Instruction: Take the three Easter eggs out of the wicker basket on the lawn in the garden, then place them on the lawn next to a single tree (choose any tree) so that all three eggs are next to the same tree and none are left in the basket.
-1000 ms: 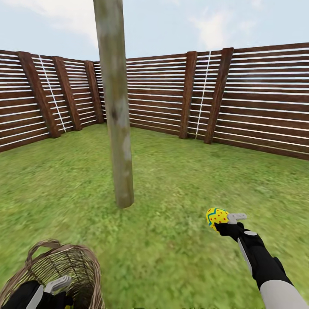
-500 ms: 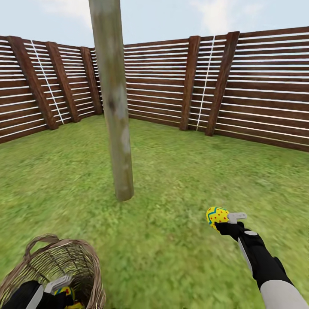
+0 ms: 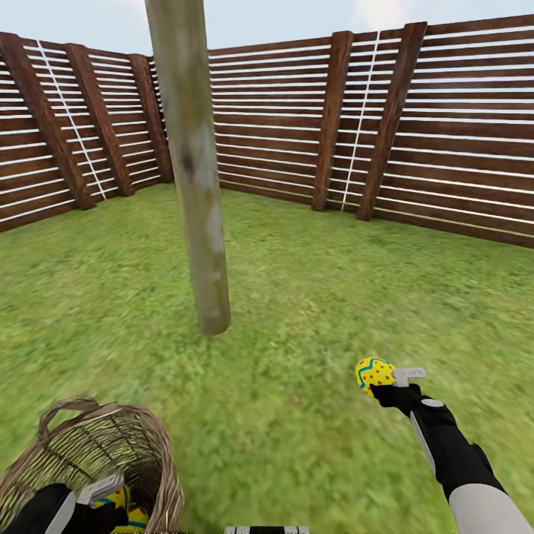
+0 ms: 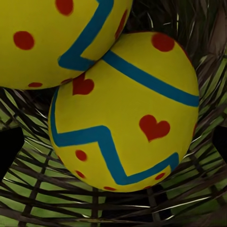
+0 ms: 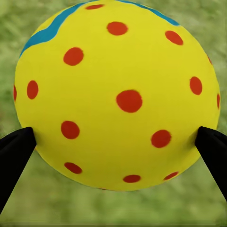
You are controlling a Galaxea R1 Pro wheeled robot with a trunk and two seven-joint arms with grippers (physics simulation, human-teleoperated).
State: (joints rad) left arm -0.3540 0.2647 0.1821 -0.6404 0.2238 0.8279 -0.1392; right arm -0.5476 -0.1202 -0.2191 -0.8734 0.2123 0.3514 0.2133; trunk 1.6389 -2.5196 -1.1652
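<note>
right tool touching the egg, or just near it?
Touching. In the right wrist view both dark fingertips press against opposite sides of the yellow egg with no gap; the head view shows the right tool holding it above the lawn.

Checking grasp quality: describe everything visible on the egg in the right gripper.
The egg is bright yellow with red dots and a blue zigzag band near one end, smooth and glossy. The right gripper pinches it between two dark fingertips at opposite sides, shut on it. It is held above the lawn, right of the tree trunk.
</note>
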